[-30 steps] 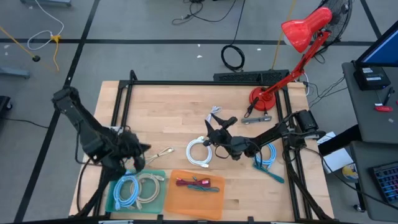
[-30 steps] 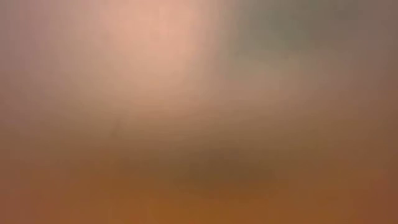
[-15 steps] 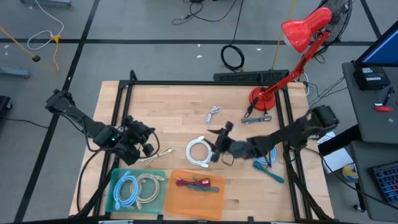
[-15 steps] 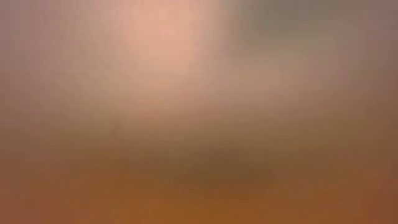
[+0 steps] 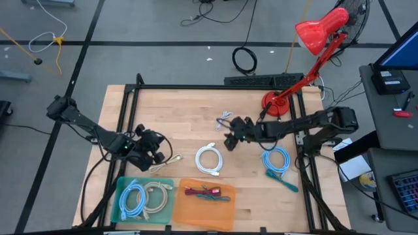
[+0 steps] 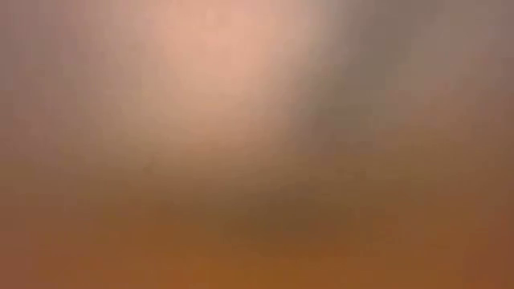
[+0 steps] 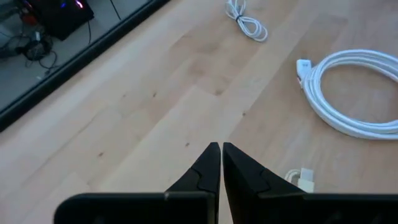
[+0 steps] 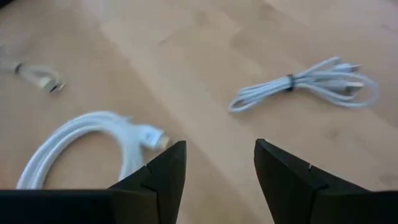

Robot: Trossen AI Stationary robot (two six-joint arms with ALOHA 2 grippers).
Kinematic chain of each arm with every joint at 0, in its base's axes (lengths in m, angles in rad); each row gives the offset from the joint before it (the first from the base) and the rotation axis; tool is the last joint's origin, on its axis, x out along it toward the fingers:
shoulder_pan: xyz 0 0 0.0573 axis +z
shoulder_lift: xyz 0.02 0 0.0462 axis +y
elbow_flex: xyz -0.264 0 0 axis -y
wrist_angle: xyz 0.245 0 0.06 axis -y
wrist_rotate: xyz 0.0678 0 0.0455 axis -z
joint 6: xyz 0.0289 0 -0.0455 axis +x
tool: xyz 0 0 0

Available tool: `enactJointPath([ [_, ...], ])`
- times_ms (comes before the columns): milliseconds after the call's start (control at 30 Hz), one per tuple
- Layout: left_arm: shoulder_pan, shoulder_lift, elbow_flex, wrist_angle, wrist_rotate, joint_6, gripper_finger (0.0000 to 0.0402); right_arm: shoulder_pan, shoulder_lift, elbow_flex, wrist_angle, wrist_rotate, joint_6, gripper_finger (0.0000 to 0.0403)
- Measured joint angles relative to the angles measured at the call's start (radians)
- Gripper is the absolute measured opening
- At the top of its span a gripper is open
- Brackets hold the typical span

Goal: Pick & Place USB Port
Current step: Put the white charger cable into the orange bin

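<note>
Looking down: right gripper (image 5: 230,138) sits just beside the small bundled cable (image 5: 225,118), nearer than left gripper (image 5: 162,152). Right wrist: jaws spread, cable (image 8: 311,87) ahead, long axis crosswise. Left wrist: fingers (image 7: 208,167) pressed together, empty.

A white coiled USB cable (image 5: 209,159) lay flat on the wood, just ahead of the right gripper (image 5: 230,141). A small bundled grey cable (image 8: 311,84) lay beyond its spread fingertips.
</note>
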Motion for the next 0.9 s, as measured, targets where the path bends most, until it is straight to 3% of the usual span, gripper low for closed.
enactJointPath([
  [100, 0.004, 0.000, 0.000, 0.013, 0.009, 0.001, 0.0024, -0.096, 0.001, 0.001, 0.028, -0.072, -0.030, 0.0177],
  [367, 0.004, 0.000, 0.000, 0.115, 0.035, 0.073, 0.0024, -0.373, 0.000, 0.063, 0.025, -0.117, -0.084, 0.0176],
  [533, 0.004, 0.000, 0.000, 0.125, 0.035, 0.083, 0.0024, -0.446, 0.003, 0.148, 0.025, -0.265, -0.138, 0.0176],
  [733, 0.004, 0.000, 0.000, 0.123, 0.054, 0.072, 0.0024, -0.445, 0.056, 0.292, -0.041, -0.588, -0.495, 0.0176],
  [800, 0.003, 0.000, 0.000, 0.123, 0.062, 0.065, 0.0024, -0.410, 0.091, 0.366, -0.182, -0.599, -0.657, 0.0176],
  [900, 0.003, 0.000, 0.000, 0.123, 0.080, 0.062, 0.0024, -0.349, 0.178, 0.474, -0.429, -0.447, -0.838, 0.0176],
])
